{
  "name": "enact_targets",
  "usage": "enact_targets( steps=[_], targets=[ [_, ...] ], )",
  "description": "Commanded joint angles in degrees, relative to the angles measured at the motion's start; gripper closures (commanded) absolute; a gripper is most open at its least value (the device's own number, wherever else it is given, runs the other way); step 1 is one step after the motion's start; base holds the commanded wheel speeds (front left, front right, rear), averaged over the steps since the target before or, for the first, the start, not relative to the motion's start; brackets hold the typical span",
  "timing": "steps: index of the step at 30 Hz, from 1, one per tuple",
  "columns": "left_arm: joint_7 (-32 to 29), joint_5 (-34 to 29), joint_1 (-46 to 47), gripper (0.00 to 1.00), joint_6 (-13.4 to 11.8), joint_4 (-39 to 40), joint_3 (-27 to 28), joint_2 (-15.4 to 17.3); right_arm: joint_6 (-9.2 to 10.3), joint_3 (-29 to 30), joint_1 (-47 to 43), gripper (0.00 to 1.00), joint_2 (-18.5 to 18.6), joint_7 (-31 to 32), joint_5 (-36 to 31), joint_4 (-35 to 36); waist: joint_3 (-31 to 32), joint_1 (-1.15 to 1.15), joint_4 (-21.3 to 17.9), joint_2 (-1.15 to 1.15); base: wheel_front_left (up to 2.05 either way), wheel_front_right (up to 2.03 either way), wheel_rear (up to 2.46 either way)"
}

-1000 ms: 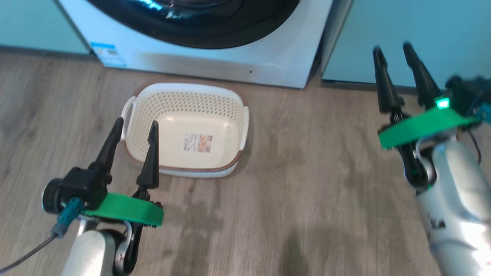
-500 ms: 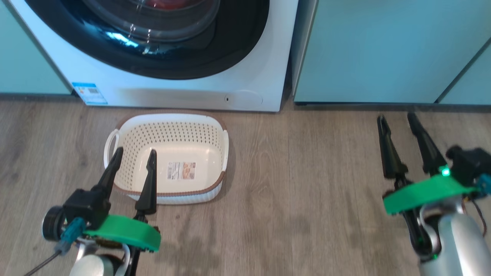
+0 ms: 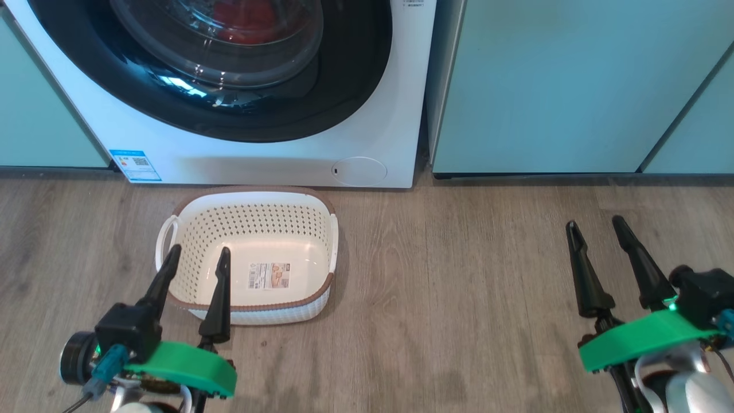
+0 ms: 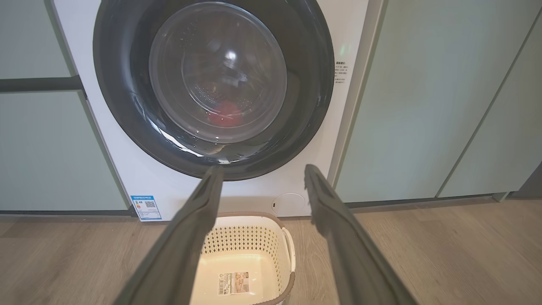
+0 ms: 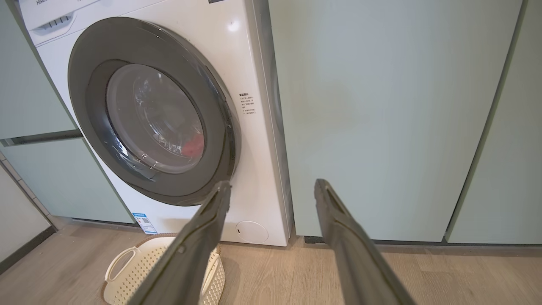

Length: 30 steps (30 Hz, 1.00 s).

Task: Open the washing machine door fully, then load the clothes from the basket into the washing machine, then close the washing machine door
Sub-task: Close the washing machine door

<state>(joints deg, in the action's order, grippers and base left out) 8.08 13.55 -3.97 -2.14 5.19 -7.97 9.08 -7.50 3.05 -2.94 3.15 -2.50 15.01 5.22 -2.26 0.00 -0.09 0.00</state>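
**A:** How far along is the job looking?

**B:** Nearly finished, I'd judge. The washing machine door (image 4: 214,84) is sitting flush against the front of the washing machine (image 3: 258,163). The clothes (image 3: 246,20) are showing red through its glass, lying low inside. The basket (image 3: 252,221) is standing empty on the floor (image 3: 459,287), just in front of the machine, with only the label (image 3: 268,275) on its base showing.

**A:** So what is remaining?

**B:** Little, as far as I'm seeing. Whether the latch is catching I cannot tell, so a press on the door's rim may be worth considering.

**A:** And the tools?

**B:** Both are gaping wide and carrying nothing. The left tool (image 3: 199,249) is hovering at the basket's near left corner and pointing over the rim toward the door, which is lying well ahead of it and higher. The right tool (image 3: 594,222) is hanging over the floor, well apart from the basket. It is pointing toward the pale teal cabinets (image 3: 545,86) beside the machine, with the door off to its left.
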Motion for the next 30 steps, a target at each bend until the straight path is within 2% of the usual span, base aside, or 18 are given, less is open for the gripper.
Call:
enact_targets(
  steps=[1,30],
  targets=[
    [-0.06,0.20,1.21,0.00,-0.33,2.43,1.66,0.95,0.01,-1.10,0.48,0.00,-0.11,0.37,-0.71,2.90,-0.07,0.00,0.11,0.00,0.00,0.00,0.00],
    [0.20,0.25,1.58,0.00,-1.97,2.42,1.31,1.92,0.01,-0.50,-0.07,0.00,-0.26,0.58,0.26,3.99,-0.41,0.00,0.17,0.00,0.00,0.00,0.00]
  ],
)
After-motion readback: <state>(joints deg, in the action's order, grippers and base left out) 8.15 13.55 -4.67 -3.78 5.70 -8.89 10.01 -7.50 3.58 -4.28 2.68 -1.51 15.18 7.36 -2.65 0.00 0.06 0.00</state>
